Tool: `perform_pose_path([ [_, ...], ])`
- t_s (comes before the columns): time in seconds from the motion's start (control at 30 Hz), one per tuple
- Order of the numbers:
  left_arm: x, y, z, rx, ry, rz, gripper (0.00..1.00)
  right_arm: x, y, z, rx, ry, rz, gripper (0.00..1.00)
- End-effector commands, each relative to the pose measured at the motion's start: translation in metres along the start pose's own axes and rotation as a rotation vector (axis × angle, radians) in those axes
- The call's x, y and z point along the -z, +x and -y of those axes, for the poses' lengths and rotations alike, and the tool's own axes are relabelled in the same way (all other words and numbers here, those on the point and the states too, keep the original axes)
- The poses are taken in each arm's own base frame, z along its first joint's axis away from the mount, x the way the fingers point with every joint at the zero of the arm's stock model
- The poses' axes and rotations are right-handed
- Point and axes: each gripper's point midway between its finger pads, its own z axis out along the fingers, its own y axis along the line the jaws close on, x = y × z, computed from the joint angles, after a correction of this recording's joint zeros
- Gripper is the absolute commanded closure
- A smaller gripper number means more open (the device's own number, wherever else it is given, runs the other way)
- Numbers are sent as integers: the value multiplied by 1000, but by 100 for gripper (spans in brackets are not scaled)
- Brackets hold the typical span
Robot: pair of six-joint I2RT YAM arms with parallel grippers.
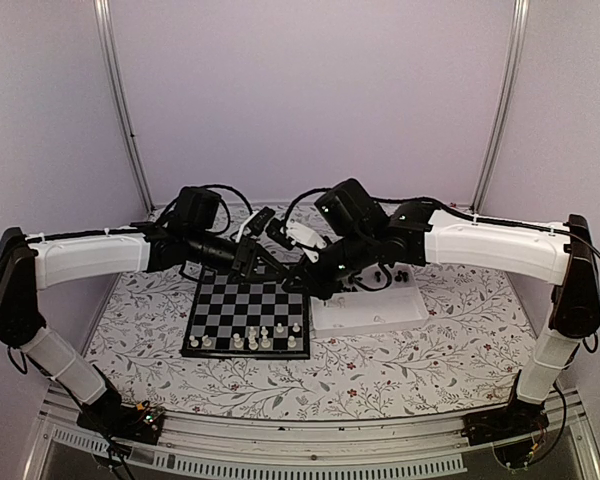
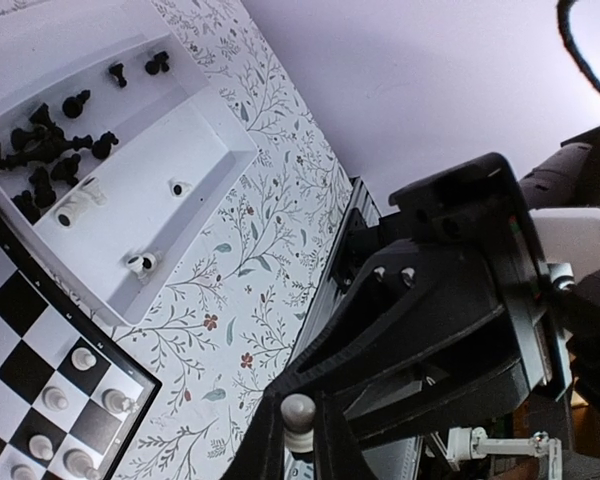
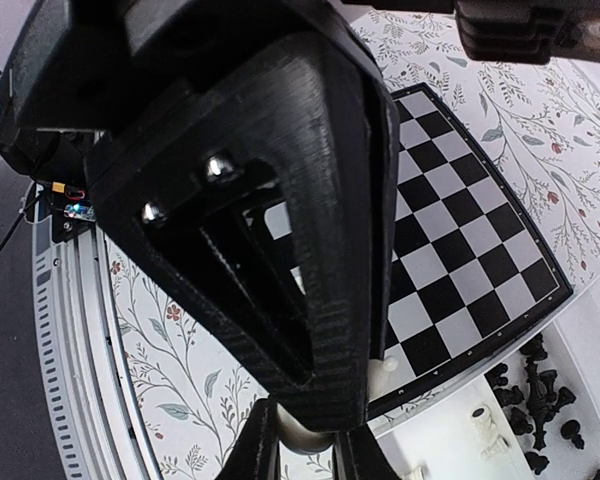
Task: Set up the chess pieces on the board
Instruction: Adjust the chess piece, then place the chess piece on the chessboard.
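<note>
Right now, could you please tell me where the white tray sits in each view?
Top external: tray just right of centre, beside the board.
Left wrist: tray at upper left, black pieces inside.
Right wrist: tray in the bottom right corner.
Shared landmark: the board, next to the tray in all three views.

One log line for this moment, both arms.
left gripper: shut on white pawn | right gripper: shut on white piece | board: white pieces near rows | tray: black pieces inside
</note>
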Motion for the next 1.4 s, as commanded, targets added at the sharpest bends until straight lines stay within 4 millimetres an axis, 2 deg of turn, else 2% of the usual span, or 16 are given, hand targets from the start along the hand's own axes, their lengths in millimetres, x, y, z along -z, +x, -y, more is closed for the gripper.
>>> perform_pose_path([
  [0.0,3,-15,19,-87,59,30,96,-2,-7,-4,22,0,9,88],
  [0.07,6,-16,20,-105,45,43,98,-3,-4,-3,19,4,-2,85],
  [0.13,11,-17,21,-127,11,64,99,-3,2,-2,1,8,-19,76],
  [0.2,19,-16,20,-151,-39,82,99,0,11,-7,-24,-12,-30,66],
  [0.3,36,-8,15,-201,-148,119,99,6,26,-16,-62,-57,-34,59],
  [0.37,49,1,7,-226,-220,152,99,9,43,-21,-116,-80,-49,57],
  [0.47,70,14,-6,-234,-340,217,99,16,54,-24,-160,-86,-46,57],
  [0.6,98,36,-31,-198,-501,304,100,22,57,-20,-207,-55,-12,56],
  [0.7,112,54,-52,-142,-597,340,100,21,54,-17,-221,-37,-11,56],
  [0.83,116,74,-74,-88,-682,326,100,13,51,-20,-212,-63,-31,56],
  [1.03,109,100,-102,-21,-760,262,99,6,49,-15,-206,-44,-55,56],
  [1.37,100,116,-125,-26,-824,210,98,3,54,-15,-211,-44,-79,55],
])
